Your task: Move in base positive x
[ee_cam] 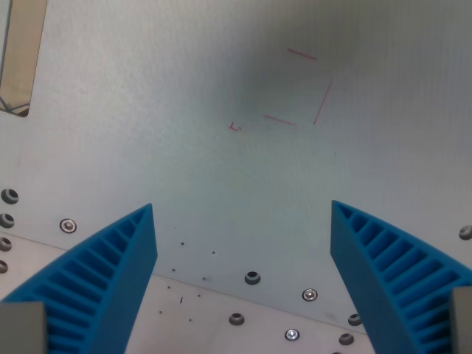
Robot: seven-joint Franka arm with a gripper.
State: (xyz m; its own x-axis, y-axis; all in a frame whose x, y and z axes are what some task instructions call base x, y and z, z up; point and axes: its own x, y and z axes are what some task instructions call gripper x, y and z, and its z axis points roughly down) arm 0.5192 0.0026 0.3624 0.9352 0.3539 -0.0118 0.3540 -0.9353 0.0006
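My gripper [243, 210] is open and holds nothing. Its two blue ribbed fingers [110, 265] rise from the bottom corners of the wrist view, one at the left and one at the right [383, 265]. They hang above a pale grey tabletop [184, 110]. Thin red lines [302, 88] on the table mark three sides of a square, above and right of the gripper. A small red mark [235, 127] lies to the left of them.
A lighter metal plate [214, 310] with several screws and holes [252, 278] runs along the bottom of the view under the fingers. A tan opening or edge [21, 51] shows at the top left corner.
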